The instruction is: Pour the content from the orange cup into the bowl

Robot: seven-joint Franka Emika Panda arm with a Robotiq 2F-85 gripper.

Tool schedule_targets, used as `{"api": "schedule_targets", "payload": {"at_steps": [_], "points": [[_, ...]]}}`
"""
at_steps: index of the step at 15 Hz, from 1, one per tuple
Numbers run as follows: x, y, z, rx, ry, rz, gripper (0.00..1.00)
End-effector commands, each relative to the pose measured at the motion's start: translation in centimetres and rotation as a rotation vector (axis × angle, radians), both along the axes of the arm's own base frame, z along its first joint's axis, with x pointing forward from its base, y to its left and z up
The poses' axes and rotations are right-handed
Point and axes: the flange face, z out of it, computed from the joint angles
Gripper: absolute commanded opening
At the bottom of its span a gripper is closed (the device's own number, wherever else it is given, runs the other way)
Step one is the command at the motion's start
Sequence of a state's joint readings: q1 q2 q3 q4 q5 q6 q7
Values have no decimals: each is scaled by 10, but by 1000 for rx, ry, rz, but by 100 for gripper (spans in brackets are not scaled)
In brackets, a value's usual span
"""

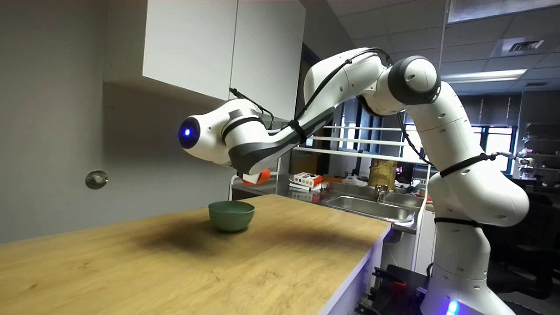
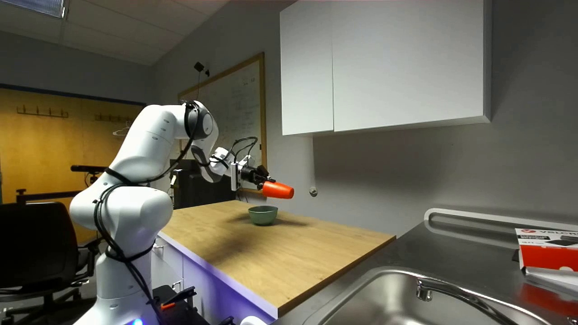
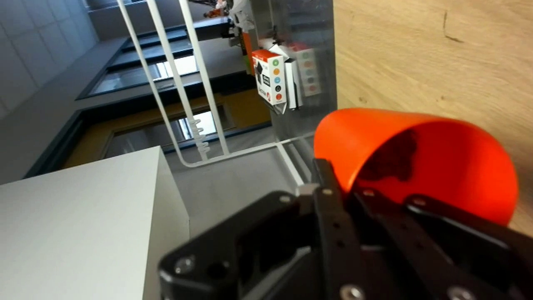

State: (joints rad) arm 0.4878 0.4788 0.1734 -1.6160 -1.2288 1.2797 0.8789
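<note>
The hand [image 3: 342, 183] is pinching the wall of the orange cup [image 2: 277, 190] right by the rim; the cup's up in the air, tipped way over, close to lying on its side, and the wrist view looks into its mouth; there's a dark clump [image 3: 391, 156] in there against the wall, probably the content; too murky to say what it actually is, and part of it could just be shadow.

A bit below, not touching the cup, the bowl [image 1: 231, 216] sits upright on the wooden counter [image 1: 144, 280]; in both exterior views its near side hides the bottom, so no telling if anything's landed in it; nothing shows falling either; in an exterior view the cup's mouth end [image 2: 268, 189] looks roughly over it, but depth's hard to judge.

Progress-wise: grab done, lift done, tilt mostly done by the look of it; the actual dumping seems unfinished, maybe not even started, since that dark stuff looks like it's sitting in the cup; what's left, at a guess, is lining the mouth up over the bowl and dipping it further till everything slides out; maybe a little shake too if bits cling.

Farther back there's a sink [image 1: 365, 208] and, near it, a red-and-white box [image 3: 268, 79]; neither looks likely to get in the way.
</note>
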Motion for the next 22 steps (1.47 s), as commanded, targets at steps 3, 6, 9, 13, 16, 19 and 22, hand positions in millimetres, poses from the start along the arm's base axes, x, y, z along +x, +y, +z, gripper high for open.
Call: {"api": "schedule_targets", "payload": {"at_steps": [3, 6, 9, 13, 16, 19, 22], "points": [[-20, 31, -30, -143, -66, 0, 1], [-40, 50, -46, -194, -82, -3, 1], [-55, 64, -57, -253, -113, 4, 1], [-61, 72, -61, -333, -175, 21, 1], [-61, 73, -61, -396, -223, 33, 1], [-60, 73, -59, -443, -252, 30, 1], [-60, 72, -60, -477, -270, 22, 1]]}}
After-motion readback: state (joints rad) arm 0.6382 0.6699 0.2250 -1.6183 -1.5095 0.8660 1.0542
